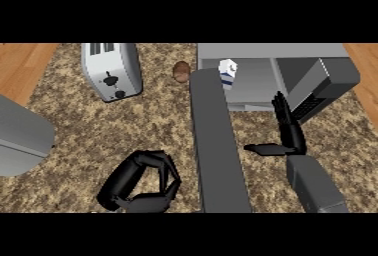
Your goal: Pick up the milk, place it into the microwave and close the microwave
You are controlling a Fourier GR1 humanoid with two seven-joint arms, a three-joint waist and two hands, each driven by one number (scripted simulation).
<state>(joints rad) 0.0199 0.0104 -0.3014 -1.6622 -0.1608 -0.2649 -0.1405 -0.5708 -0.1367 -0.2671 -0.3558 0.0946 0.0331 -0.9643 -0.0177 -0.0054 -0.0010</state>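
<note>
The milk (227, 73), a small white carton with blue marks, stands upright inside the grey microwave (273, 51) near the left side of its cavity. The microwave's door (215, 145) is swung wide open and runs as a long dark grey slab toward the lower edge. My right hand (289, 131) is open in front of the cavity, to the right of the door. Its fingers point straight at the microwave and its thumb sticks out to the left. It touches nothing that I can see. My left hand (142, 184) hangs left of the door, fingers curled, holding nothing.
A silver toaster (111, 70) sits at the back left of the speckled counter. A small brown item (181, 71) lies between the toaster and the microwave. A grey rounded object (22, 135) juts in at the left edge. Wooden floor shows at both top corners.
</note>
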